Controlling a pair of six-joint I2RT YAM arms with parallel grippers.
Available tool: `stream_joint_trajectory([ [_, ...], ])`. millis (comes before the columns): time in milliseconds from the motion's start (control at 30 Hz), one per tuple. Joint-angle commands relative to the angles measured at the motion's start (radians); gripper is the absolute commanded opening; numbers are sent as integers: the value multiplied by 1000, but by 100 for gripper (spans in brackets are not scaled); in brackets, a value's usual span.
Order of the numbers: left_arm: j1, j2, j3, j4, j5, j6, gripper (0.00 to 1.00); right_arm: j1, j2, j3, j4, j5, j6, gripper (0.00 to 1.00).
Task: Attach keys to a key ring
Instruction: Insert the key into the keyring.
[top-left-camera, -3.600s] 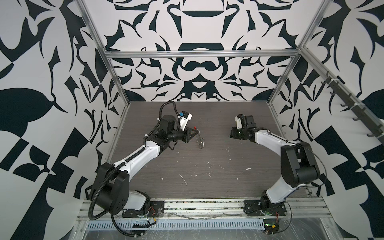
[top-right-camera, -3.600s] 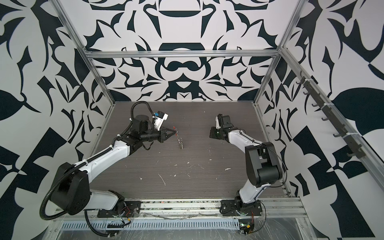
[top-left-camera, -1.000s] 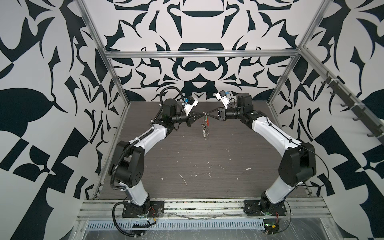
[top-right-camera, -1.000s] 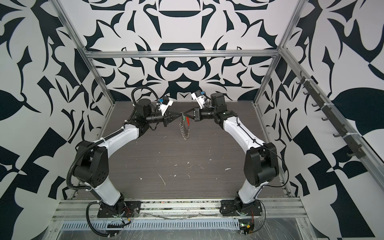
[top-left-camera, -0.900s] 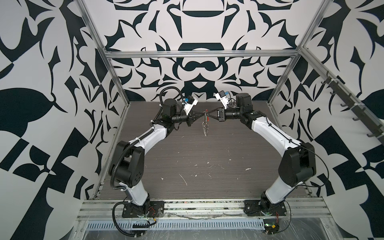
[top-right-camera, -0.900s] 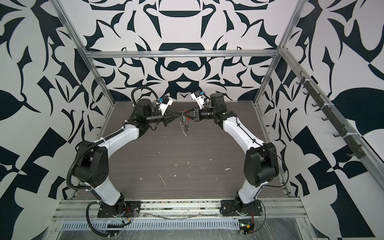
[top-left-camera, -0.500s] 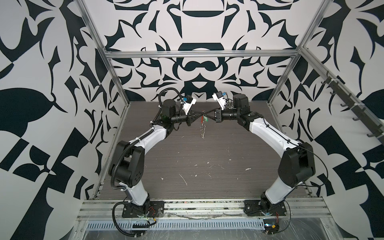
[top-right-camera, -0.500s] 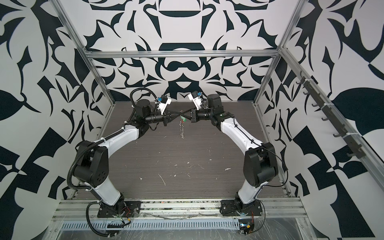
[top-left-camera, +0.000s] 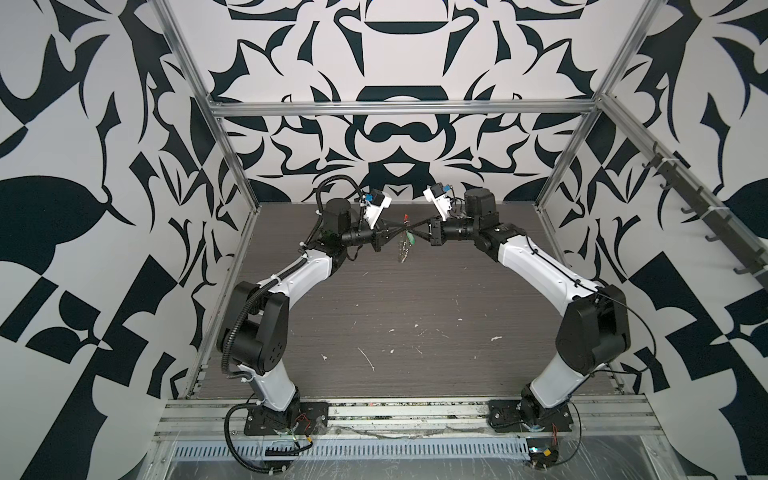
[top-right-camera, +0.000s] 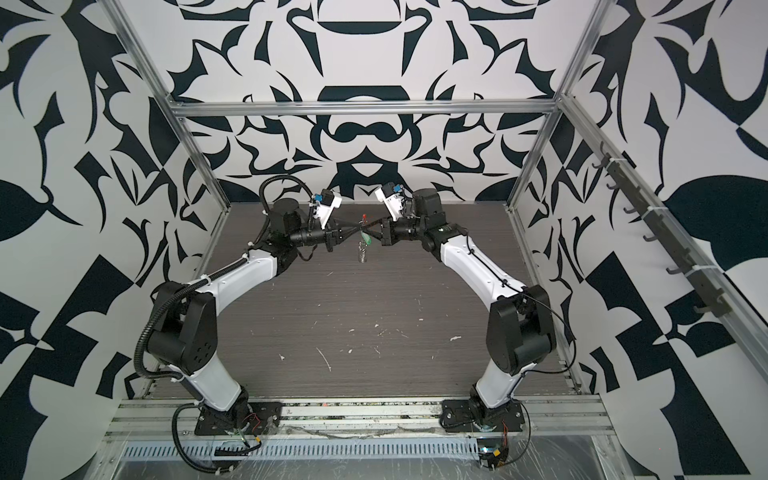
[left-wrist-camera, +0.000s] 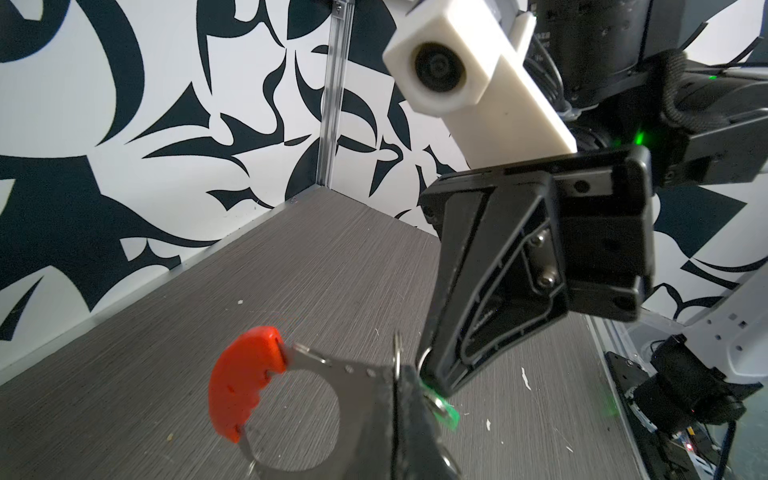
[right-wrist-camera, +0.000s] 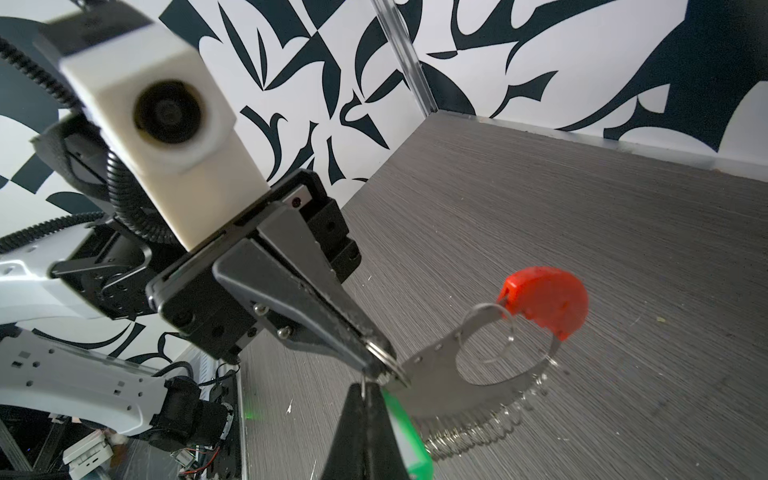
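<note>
Left gripper (right-wrist-camera: 376, 361) clamps key ring (right-wrist-camera: 432, 374), right gripper (left-wrist-camera: 434, 376) green tag (right-wrist-camera: 409, 453), over table
Green tag mostly hidden behind jaws

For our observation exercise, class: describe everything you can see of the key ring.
The key ring is a flat silver metal loop with a curved red plastic segment and small silver rings hanging along its edge. It hangs above the table, pinched at one end by the shut left gripper; the green tag sits close beside.
</note>
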Motion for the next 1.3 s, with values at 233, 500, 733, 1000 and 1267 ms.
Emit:
stream_joint_trajectory([
  [233,-1,-20,21,4,33,-12,0,1,-75,65,-51,57,-75,0],
  [500,-1,-23,30,-11,36,-15,0,1,-64,84,-74,59,-82,0],
  [733,-5,-25,31,-12,36,-18,0,3,-51,100,-83,53,-83,0],
  [1000,-9,-23,35,-16,37,-18,0,17,-21,132,-124,67,-109,0],
  [1267,-8,-13,43,-19,37,-21,0,23,-2,150,-168,91,-145,0],
])
